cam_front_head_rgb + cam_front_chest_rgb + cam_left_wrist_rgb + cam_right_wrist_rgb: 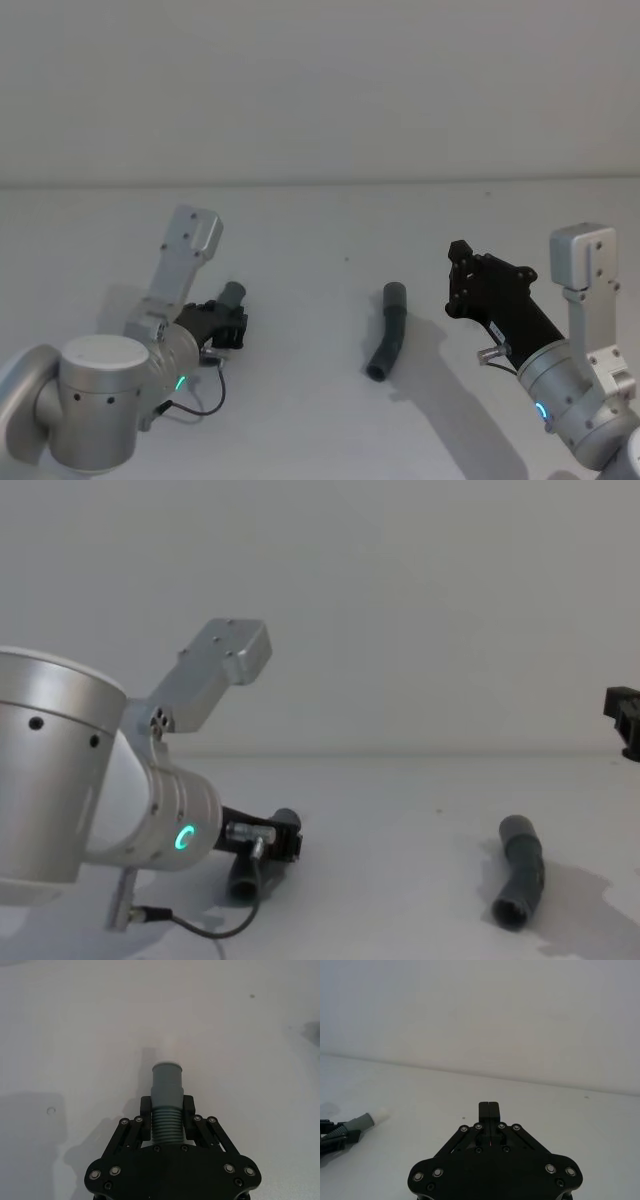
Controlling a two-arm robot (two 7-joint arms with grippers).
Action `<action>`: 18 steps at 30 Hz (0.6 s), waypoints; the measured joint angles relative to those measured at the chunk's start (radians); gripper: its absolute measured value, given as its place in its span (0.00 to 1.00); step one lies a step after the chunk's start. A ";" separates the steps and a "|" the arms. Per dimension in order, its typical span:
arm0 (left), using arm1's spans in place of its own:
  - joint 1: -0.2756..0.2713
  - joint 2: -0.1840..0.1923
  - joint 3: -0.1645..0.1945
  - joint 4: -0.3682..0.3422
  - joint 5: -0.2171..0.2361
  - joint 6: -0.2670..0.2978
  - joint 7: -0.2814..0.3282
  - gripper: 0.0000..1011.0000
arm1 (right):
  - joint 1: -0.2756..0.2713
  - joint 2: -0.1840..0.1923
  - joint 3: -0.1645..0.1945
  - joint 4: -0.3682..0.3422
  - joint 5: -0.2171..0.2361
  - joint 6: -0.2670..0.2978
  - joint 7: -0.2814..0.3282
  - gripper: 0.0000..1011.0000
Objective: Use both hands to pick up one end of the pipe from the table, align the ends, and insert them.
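Left gripper (166, 1107) is clamped on the ribbed part of one pipe piece (166, 1125). Its toothed fingers (146, 1105) press both sides, and the smooth cuff with its white tip (167, 1064) pokes out ahead. From the chest side that gripper (272, 844) sits low over the table (400, 810), and the piece's other end (243, 882) hangs down towards it. A black cable (205, 400) loops under the arm.

Over on the right, the second pipe piece (389, 331) lies loose on the white surface, bent, its hollow socket (508, 911) facing the robot. A stretch of table with a small dark speck (347, 259) separates it from the held one.

Right gripper (489, 1108) has its fingers pressed together with nothing between them. It hovers raised, near the loose piece's right side.
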 joint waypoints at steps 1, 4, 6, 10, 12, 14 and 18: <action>-0.002 0.006 0.000 0.000 0.000 -0.006 -0.010 0.33 | 0.000 0.000 0.000 0.000 0.000 0.000 0.000 0.00; -0.005 0.018 0.002 -0.001 -0.002 -0.016 -0.029 0.33 | 0.000 0.000 0.000 0.000 0.000 0.000 0.000 0.00; -0.008 0.027 0.003 -0.001 -0.003 -0.026 -0.046 0.33 | 0.000 0.000 0.000 0.000 0.000 0.000 0.000 0.00; -0.027 0.074 0.008 0.000 -0.012 -0.068 -0.127 0.33 | 0.000 0.000 0.000 0.000 0.000 0.000 0.000 0.00; -0.032 0.086 0.009 0.001 -0.015 -0.080 -0.149 0.33 | 0.000 0.000 0.000 0.000 0.000 0.000 0.000 0.00; -0.037 0.099 0.010 0.003 -0.017 -0.089 -0.168 0.33 | 0.000 0.000 0.000 0.000 0.000 0.000 0.000 0.00; -0.057 0.141 0.013 0.010 -0.026 -0.128 -0.247 0.33 | 0.000 0.000 0.000 0.000 0.000 0.000 0.000 0.00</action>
